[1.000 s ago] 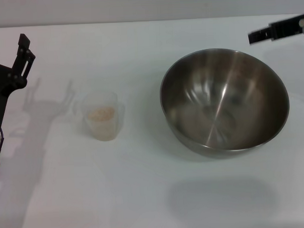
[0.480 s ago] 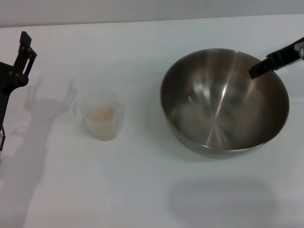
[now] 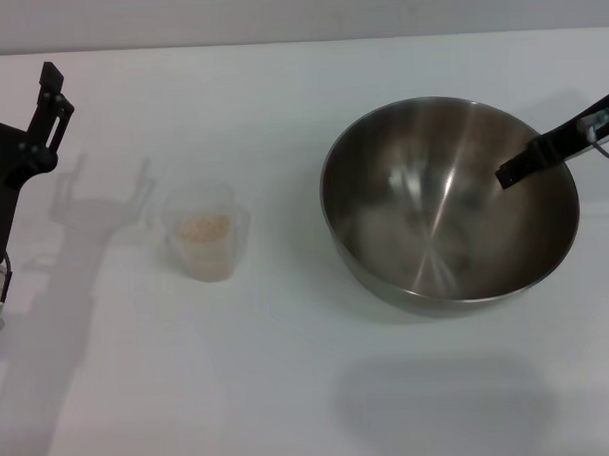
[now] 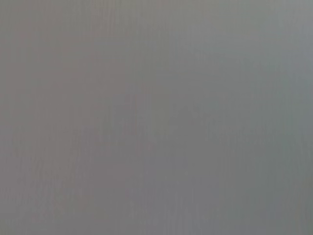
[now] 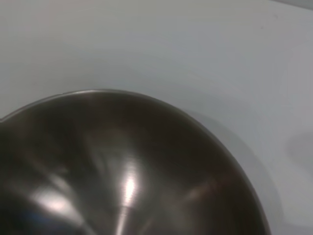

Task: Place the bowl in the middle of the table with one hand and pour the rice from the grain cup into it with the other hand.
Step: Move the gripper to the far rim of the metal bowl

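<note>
We see the bowl [image 3: 450, 203] standing upright on the white bench [image 3: 290, 389], right of centre, with its shiny inside showing. The right gripper [image 3: 513, 171] reaches in from the right edge, its dark finger over the bowl's right rim and inside the opening; we cannot tell whether its jaws are open or closed. The right wrist view looks down into the bowl [image 5: 122, 166]. The grain cup [image 3: 205, 234] stands upright left of the bowl, well apart, holding the rice [image 3: 203, 229]. The left gripper [image 3: 42, 112] is at the far left edge, apart from the cup, jaws spread with nothing between them.
</note>
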